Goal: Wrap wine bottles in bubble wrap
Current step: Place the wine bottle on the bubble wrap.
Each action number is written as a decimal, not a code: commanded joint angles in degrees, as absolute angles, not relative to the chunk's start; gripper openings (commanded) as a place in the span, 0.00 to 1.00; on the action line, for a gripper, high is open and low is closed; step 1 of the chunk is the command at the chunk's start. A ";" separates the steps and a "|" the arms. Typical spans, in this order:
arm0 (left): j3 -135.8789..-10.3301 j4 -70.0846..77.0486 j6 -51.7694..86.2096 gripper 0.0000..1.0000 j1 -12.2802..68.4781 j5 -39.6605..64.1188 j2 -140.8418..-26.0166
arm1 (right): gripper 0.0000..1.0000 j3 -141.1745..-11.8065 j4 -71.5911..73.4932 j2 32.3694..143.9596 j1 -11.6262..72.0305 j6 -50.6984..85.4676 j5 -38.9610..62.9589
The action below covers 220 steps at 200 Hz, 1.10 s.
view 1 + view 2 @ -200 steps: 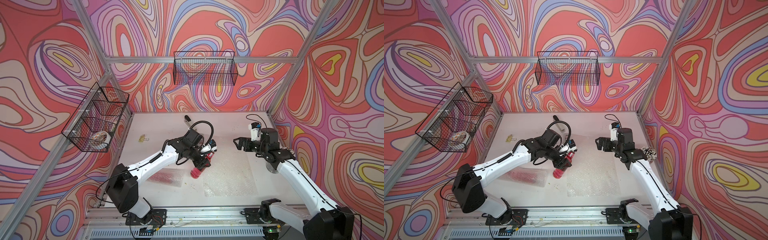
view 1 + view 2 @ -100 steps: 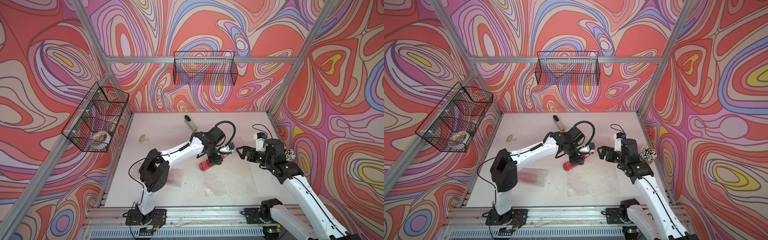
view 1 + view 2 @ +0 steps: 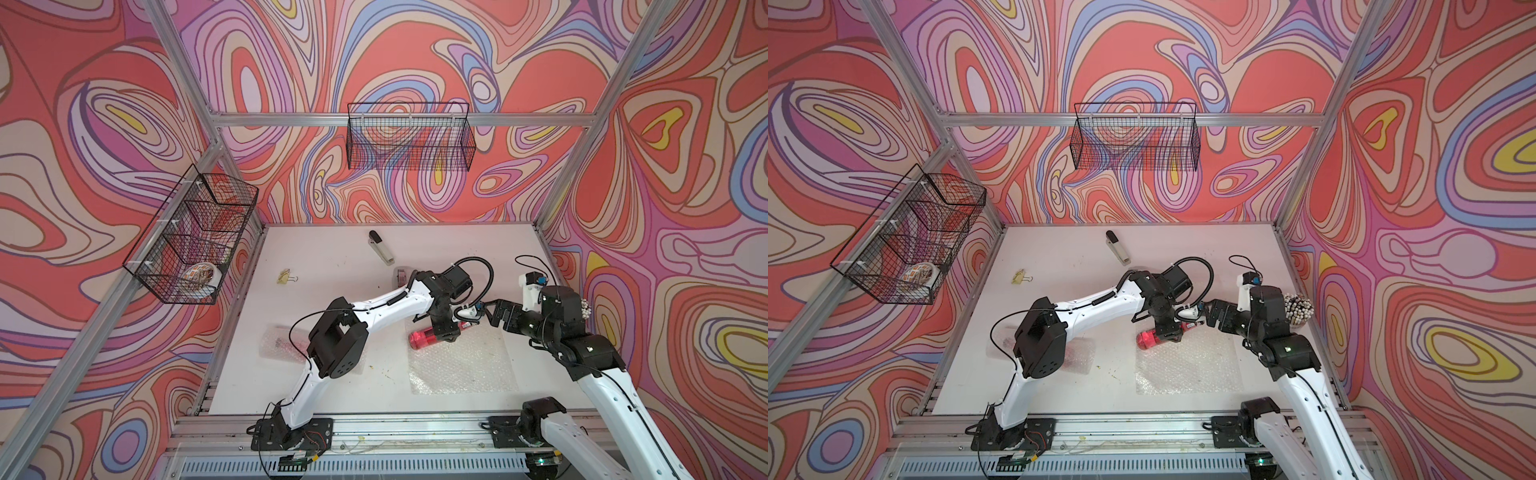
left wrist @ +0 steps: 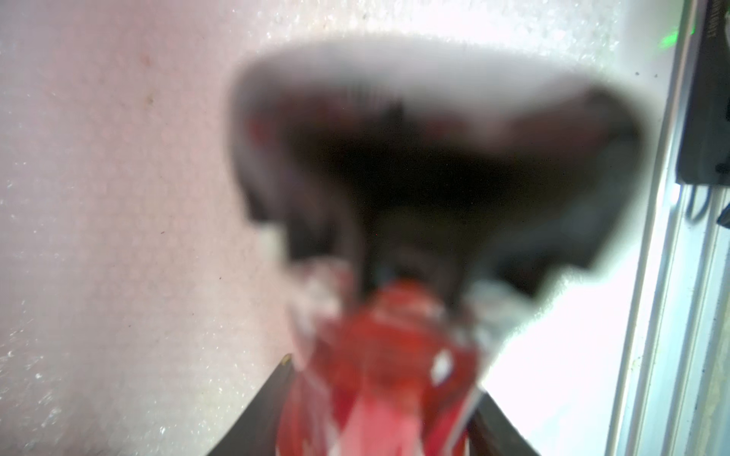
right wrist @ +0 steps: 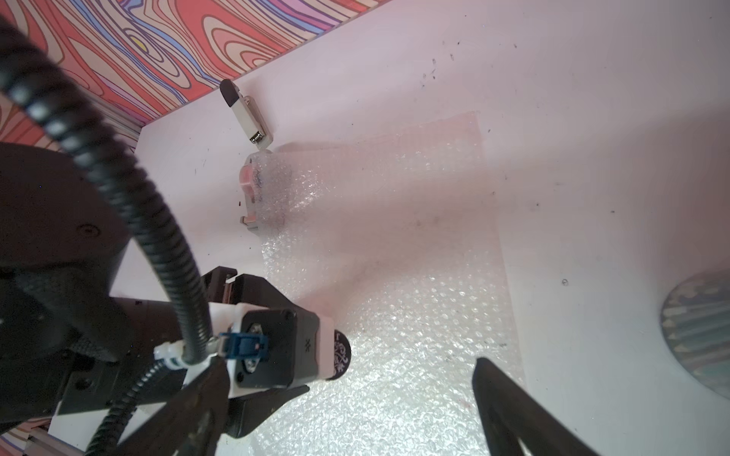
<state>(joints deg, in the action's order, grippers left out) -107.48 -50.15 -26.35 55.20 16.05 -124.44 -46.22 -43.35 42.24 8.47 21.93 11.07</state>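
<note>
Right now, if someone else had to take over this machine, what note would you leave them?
Left claw: shut on the red wine bottle, held sideways over the middle of the flat bubble wrap sheet.
Right claw: open, empty, close to the bottle's cap.
Done: a wrapped bundle, reddish inside, lies on the table's left, seemingly the other bottle.
To do: set this bottle on the sheet and roll it up.

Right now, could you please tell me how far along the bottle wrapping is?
Done: the first bottle looks rolled in its wrap. In hand: the left gripper holds the second bottle over the middle of a flat sheet, with the right gripper open by its cap. Left: rolling that sheet round it.
</note>
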 commanded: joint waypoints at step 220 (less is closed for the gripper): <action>-103.55 -31.44 -23.23 0.76 54.63 27.97 -130.69 | 0.94 -47.82 -47.55 46.64 8.44 17.18 20.95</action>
